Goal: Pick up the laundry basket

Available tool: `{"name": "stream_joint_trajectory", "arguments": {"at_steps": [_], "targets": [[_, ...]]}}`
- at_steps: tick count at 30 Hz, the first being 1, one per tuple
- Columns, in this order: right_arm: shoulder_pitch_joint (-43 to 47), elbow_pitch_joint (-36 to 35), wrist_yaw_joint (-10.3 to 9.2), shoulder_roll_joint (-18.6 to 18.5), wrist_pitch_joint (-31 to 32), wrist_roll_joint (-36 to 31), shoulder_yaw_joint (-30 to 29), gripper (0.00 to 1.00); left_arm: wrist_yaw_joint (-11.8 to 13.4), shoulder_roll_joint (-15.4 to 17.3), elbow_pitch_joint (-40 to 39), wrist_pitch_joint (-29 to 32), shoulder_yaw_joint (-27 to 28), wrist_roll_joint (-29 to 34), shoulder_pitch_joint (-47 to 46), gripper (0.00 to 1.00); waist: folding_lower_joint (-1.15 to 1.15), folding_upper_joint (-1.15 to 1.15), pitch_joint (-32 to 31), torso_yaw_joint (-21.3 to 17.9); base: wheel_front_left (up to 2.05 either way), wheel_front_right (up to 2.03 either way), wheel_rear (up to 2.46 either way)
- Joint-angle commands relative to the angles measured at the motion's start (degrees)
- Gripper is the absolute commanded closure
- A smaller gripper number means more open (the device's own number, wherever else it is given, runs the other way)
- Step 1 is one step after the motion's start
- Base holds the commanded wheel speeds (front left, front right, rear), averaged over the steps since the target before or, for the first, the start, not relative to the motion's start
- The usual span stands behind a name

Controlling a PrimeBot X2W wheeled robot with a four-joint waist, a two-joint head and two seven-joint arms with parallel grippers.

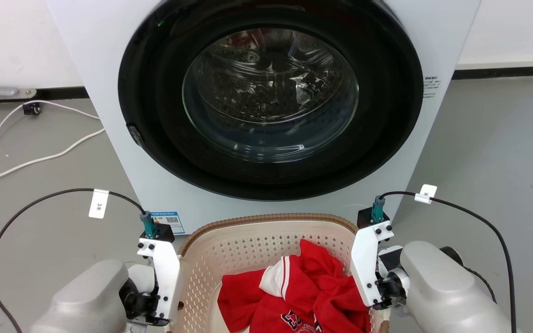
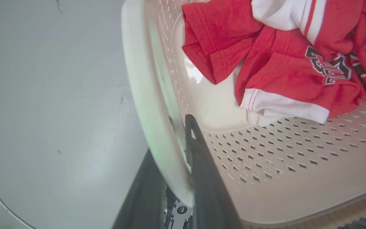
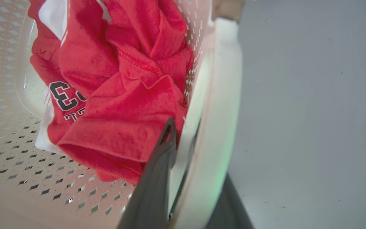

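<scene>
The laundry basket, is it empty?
No, a crumpled red and white shirt lies inside the laundry basket.

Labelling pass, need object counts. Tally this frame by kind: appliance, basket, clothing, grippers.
washing machine: 1
laundry basket: 1
red-and-white clothing heap: 1 (cannot tell if it is more than one piece)
grippers: 2, left gripper and right gripper
Total: 5

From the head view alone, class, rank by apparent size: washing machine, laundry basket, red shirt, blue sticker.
1. washing machine
2. laundry basket
3. red shirt
4. blue sticker
The bottom edge crops the basket and shirt, but the order is clear.
</scene>
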Motion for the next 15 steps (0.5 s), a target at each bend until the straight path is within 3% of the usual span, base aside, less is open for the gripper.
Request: {"name": "stream_joint_trajectory", "arguments": {"at_steps": [1, 15], "targets": [[-0.47, 0.32, 0.20, -1.00, -0.28, -0.15, 0.42, 1.00, 0.07, 1.36, 1.12, 0.07, -0.41, 0.33, 0.85, 1.00, 0.01, 0.00, -0.36, 0.18, 0.00, 0.00, 0.00], [-1.32, 0.83, 0.20, -0.96, -1.99, 1.42, 1.66, 1.00, 0.09, 0.08, 2.44, -3.06, -0.54, 0.21, -0.74, 1.00, 0.01, 0.00, -1.07, 1.33, 0.00, 0.00, 0.00]]}}
